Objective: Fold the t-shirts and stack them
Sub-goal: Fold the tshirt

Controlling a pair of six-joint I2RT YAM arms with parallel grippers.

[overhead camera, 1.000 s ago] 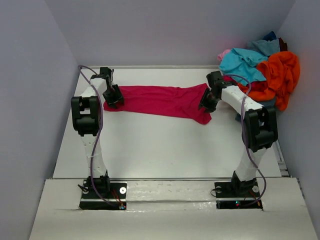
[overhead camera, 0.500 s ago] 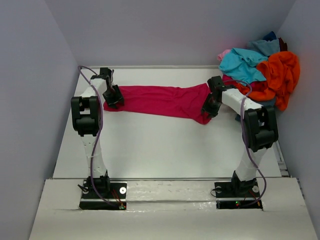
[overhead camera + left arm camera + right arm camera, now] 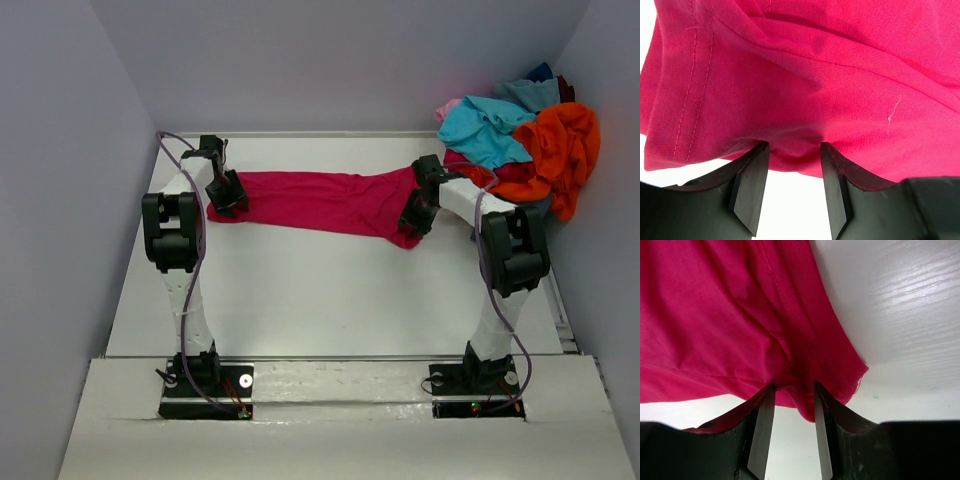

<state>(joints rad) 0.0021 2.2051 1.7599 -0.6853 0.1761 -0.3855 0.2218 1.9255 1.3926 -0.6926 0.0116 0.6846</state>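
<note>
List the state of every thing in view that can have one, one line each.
crimson t-shirt: unfolded, drawn out in a long band between the two claws.
left claw: shut on the shirt's left end, cloth bunched between its fingers.
right claw: shut on the shirt's right end, near a hemmed corner.
pile of t-shirts: unfolded, heaped in the far right corner, untouched.

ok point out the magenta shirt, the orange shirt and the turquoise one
magenta shirt (image 3: 320, 200): top view, middle of the stretched cloth
orange shirt (image 3: 568, 140): top view, its bunched middle
turquoise shirt (image 3: 482, 125): top view, its broad upper fold
</note>
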